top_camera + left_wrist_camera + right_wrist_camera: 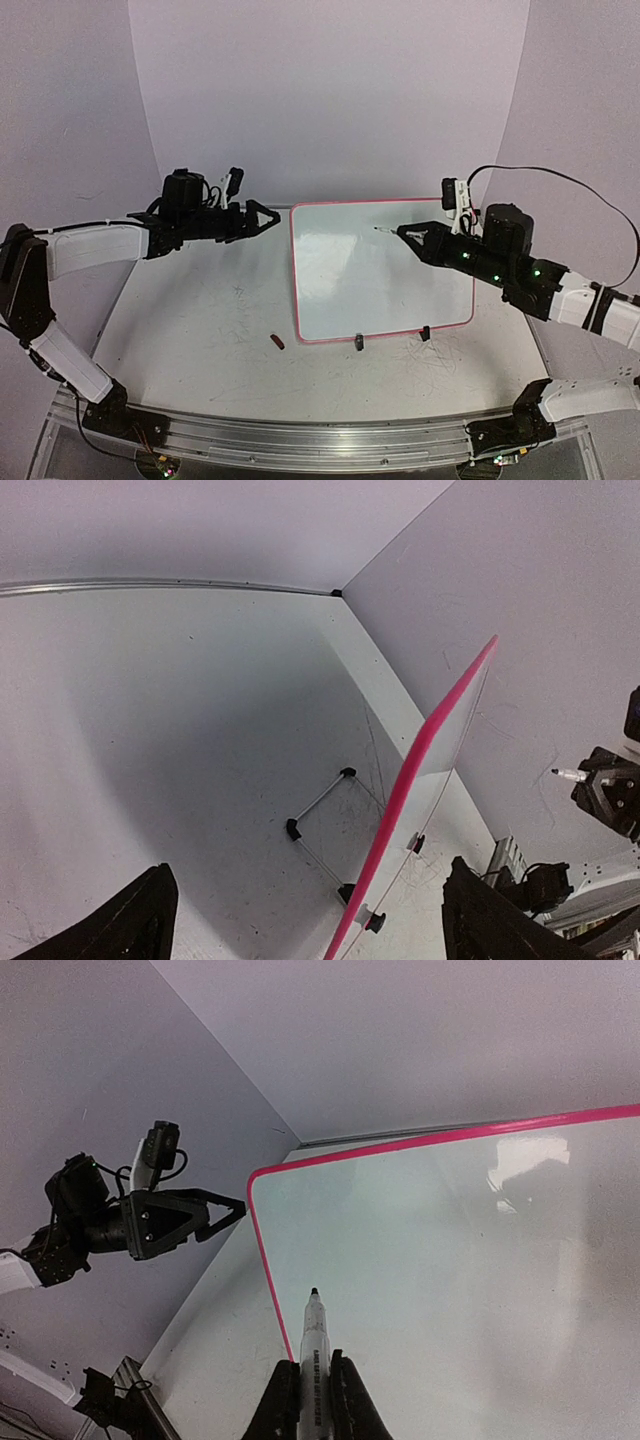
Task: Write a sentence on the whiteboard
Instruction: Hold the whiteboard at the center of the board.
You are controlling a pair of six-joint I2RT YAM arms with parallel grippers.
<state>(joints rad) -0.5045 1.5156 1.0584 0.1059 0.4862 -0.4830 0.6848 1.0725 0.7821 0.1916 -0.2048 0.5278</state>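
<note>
Right tool (pixel 312 1400) is clamping marker (pixel 313 1345) over whiteboard (pixel 380 290) top. Left tool (pixel 262 218) is gaping left of whiteboard. Best lowering tip gently, flat strokes.

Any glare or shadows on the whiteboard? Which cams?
Right wrist: bright reflection patch on the whiteboard, upper right; marker sharp. Left wrist: broad soft shadow on the table under the tilted board, whose edge looks bowed by the lens. Top external: soft glare on the whiteboard's left part.
</note>
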